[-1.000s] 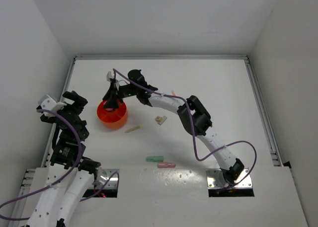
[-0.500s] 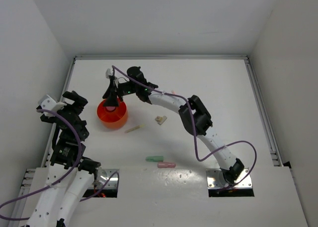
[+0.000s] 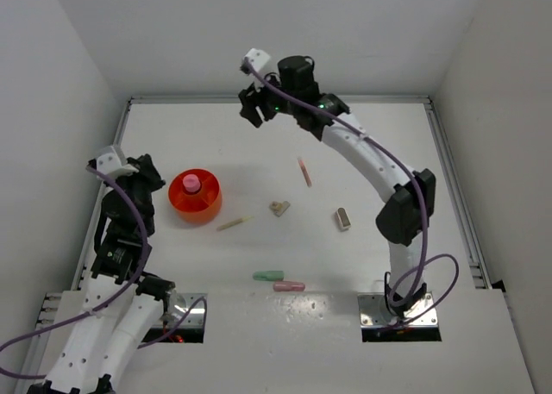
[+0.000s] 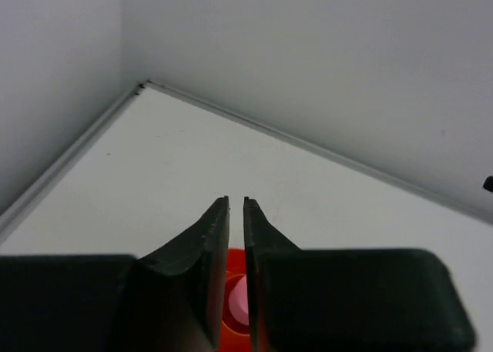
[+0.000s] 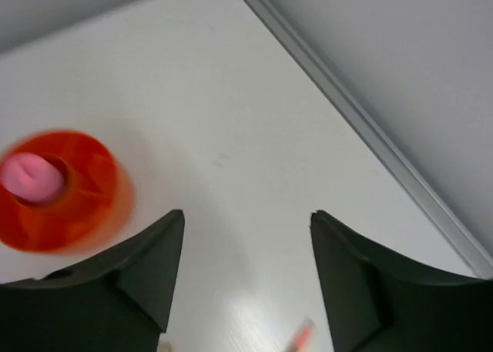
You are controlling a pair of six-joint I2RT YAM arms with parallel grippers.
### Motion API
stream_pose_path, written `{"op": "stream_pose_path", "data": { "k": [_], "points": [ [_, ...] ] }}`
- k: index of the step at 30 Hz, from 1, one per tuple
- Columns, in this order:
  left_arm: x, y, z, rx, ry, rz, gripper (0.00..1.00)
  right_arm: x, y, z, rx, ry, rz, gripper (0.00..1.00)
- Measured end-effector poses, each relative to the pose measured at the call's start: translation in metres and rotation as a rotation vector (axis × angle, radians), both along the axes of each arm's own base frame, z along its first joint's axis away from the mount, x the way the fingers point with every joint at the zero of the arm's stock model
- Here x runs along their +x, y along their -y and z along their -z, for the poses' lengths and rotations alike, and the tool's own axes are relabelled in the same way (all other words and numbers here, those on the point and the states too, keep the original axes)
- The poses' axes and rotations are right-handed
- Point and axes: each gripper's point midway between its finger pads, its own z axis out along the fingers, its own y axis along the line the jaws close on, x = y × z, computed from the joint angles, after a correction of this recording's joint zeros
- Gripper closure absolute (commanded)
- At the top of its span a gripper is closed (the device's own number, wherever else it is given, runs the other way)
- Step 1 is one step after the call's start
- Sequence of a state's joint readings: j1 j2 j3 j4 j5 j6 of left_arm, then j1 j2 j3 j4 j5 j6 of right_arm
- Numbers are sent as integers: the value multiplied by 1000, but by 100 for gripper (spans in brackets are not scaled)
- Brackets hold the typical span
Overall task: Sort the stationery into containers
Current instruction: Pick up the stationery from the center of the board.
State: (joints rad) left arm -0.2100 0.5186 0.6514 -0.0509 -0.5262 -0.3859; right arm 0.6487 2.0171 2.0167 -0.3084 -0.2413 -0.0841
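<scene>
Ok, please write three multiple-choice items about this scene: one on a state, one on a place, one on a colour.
1. The right tool is: A) shut on a stick B) open and empty C) shut, empty.
2. The pink-capped tube is: A) inside the round orange plastic tub B) in the right tool C) lying flat outside the tub.
3. The bar beside the small pink bar is: A) blue B) black C) green.
Answers: 1B, fingers apart, nothing between; 2A, its cap shows within the rim; 3C, the green bar lies alongside.
</scene>
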Motion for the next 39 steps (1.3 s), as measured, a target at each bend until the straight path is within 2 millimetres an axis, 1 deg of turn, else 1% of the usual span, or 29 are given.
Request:
{"op": "stream_pose_path", "data": {
  "k": [1, 2, 3, 4, 5, 6, 7, 8, 9, 10, 11, 13, 14, 16, 18, 20, 22, 24, 28, 33, 36, 39],
  "points": [
    [5, 8, 3, 16, -14, 44, 59, 1, 23, 2, -46, -13, 46, 26],
    [9, 16, 6, 36, -31, 89, 47, 1, 41, 5, -86, -31, 86, 33],
    [14, 24, 10, 49, -48, 132, 37, 1, 61, 12, -137, -53, 122, 41],
    [17, 31, 13, 53, -60, 167, 29, -2, 78, 24, -191, -89, 152, 47],
    [20, 38, 16, 58, -74, 204, 19, -6, 94, 37, -234, -131, 181, 58],
    [23, 43, 19, 66, -87, 233, 16, -12, 112, 58, -289, -188, 208, 59],
    [24, 47, 19, 71, -94, 256, 14, -24, 131, 84, -349, -263, 228, 59],
    [27, 52, 21, 74, -104, 279, 9, -38, 148, 109, -407, -341, 248, 57],
    [28, 55, 24, 75, -114, 298, 7, -54, 166, 137, -468, -422, 270, 52],
    [28, 58, 26, 77, -123, 315, 6, -72, 184, 163, -526, -498, 290, 43],
    [28, 61, 27, 77, -124, 329, 6, -91, 204, 188, -587, -576, 315, 36],
    [28, 65, 26, 78, -122, 351, 4, -125, 232, 220, -679, -689, 354, 32],
    [27, 66, 25, 78, -119, 361, 4, -141, 244, 230, -717, -734, 372, 32],
    [27, 70, 24, 79, -116, 384, 4, -161, 260, 238, -755, -778, 408, 32],
    [26, 74, 25, 79, -116, 405, 4, -173, 269, 238, -753, -786, 439, 32],
    [26, 78, 25, 80, -115, 426, 4, -178, 274, 232, -733, -782, 464, 32],
    [25, 81, 25, 80, -115, 443, 4, -177, 276, 226, -705, -773, 488, 34],
    [25, 83, 25, 80, -115, 458, 4, -175, 277, 225, -680, -769, 507, 36],
    [25, 87, 27, 81, -121, 477, 4, -178, 277, 236, -647, -815, 525, 39],
    [25, 87, 26, 81, -120, 481, 4, -176, 276, 254, -625, -878, 548, 40],
    [25, 87, 26, 81, -120, 482, 4, -175, 275, 260, -609, -905, 557, 40],
    [25, 88, 26, 81, -120, 483, 4, -173, 275, 266, -601, -917, 566, 44]
  ]
}}
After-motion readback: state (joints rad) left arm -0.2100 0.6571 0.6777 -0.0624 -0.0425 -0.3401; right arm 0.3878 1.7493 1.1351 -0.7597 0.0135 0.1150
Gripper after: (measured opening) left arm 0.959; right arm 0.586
